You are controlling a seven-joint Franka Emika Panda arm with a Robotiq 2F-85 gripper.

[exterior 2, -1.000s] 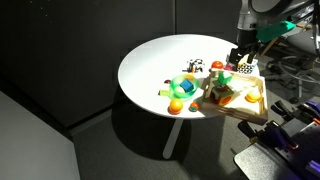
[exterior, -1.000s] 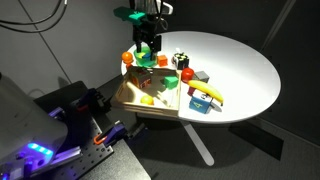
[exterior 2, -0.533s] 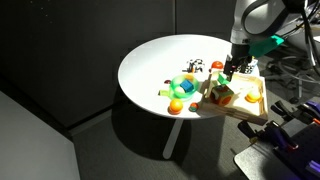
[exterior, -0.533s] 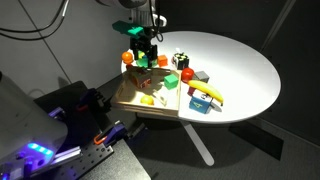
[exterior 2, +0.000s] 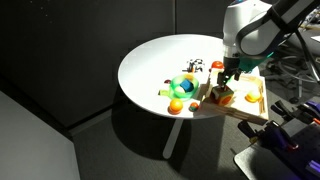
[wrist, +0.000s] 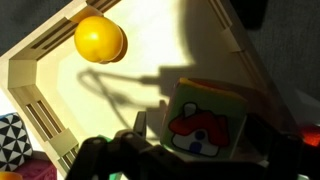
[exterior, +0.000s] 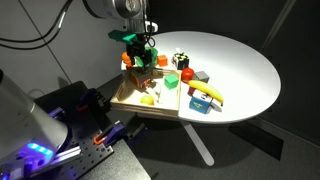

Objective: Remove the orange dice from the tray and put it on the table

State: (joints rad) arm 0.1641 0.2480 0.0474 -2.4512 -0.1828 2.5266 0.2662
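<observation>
The table (exterior 2: 150, 60) is plain white and the tray (wrist: 40, 55) pale, light wood. The ball (wrist: 99, 40) is bright yellow, the block (wrist: 205, 125) green with a red-and-white figure printed on it, the die (exterior: 181, 60) black and white.

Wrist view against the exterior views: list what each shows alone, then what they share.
Only the wrist view shows the red-and-white picture on a block and the slots in the rim of the tray. Only the exterior views show the whole round table, the arm, and most toys outside the tray, such as the banana. Both show the light-wood tray and the end effector low over it. The wrist view shows that it is open.
</observation>
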